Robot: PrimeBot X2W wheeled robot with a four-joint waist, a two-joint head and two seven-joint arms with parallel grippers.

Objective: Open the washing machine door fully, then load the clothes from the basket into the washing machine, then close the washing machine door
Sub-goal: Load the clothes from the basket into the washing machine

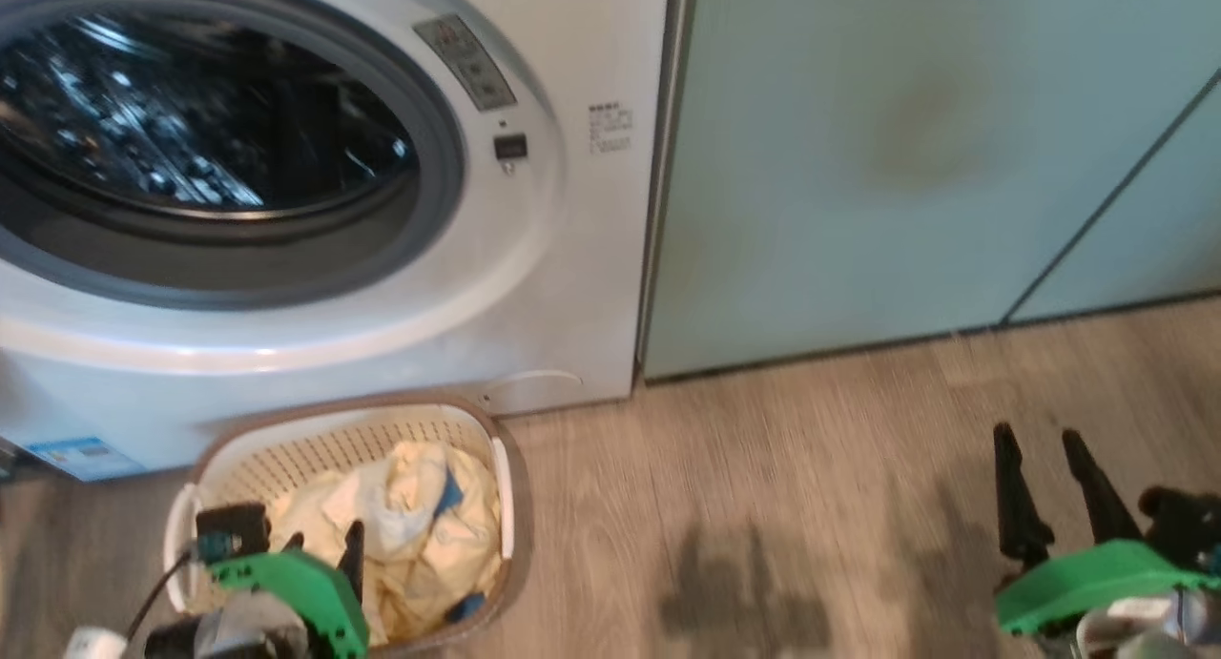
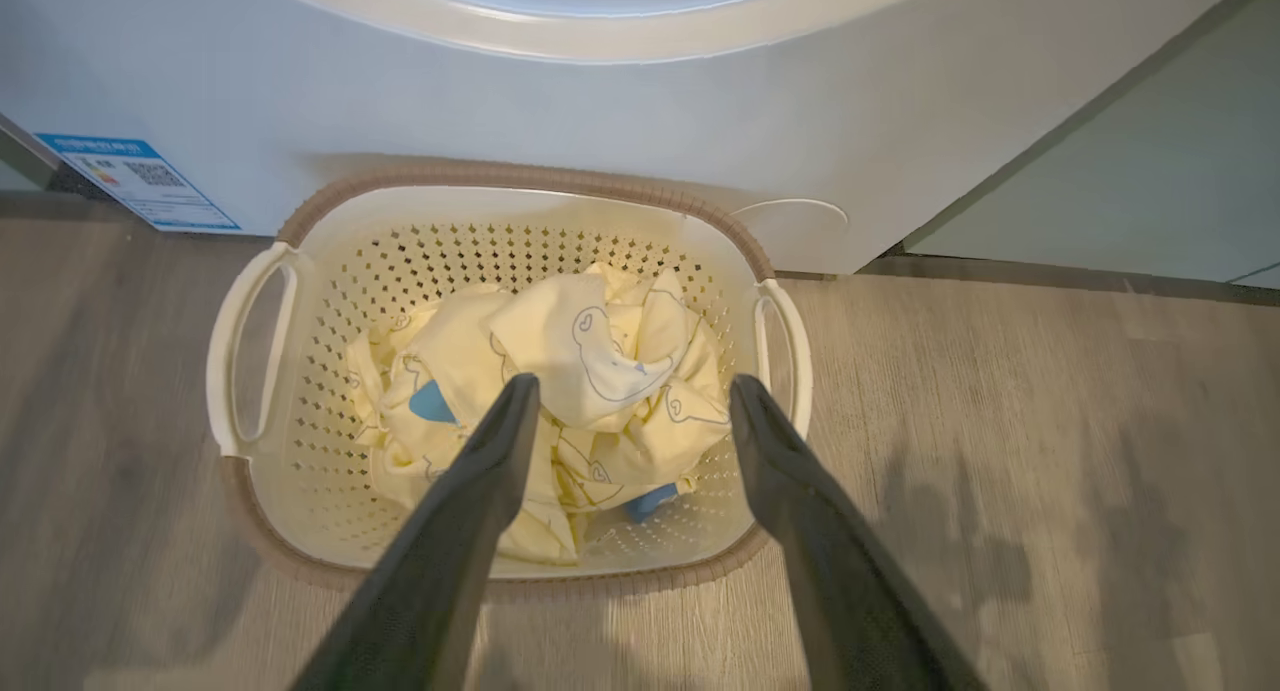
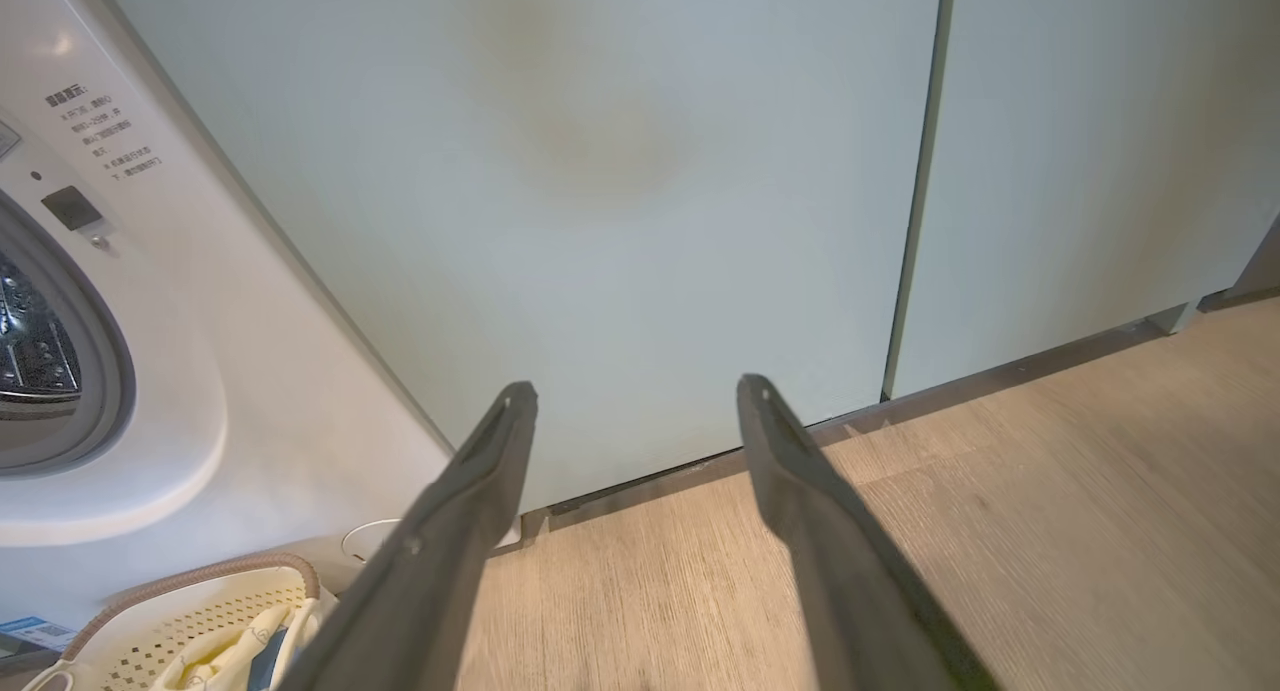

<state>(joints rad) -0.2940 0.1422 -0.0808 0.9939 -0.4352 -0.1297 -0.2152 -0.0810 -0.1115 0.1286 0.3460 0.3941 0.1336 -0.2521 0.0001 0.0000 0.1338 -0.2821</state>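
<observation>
Head camera looks forward and down at the washing machine (image 1: 572, 258) and wood floor (image 1: 763, 506). Left wrist camera, close above the basket (image 2: 520, 176), faces steeply down. Right wrist camera, farther right, faces the teal cabinets (image 3: 620, 271) from near. All three share the basket and machine front.

A basket (image 2: 320, 371) on the floor (image 1: 763, 468) before the washing machine (image 1: 572, 258), clothes (image 2: 590, 361) heaped inside it, left gripper (image 2: 633, 383) over the basket, cabinets (image 1: 906, 163) right of the machine, right gripper (image 1: 1038, 440) before them, well apart from the basket.
</observation>
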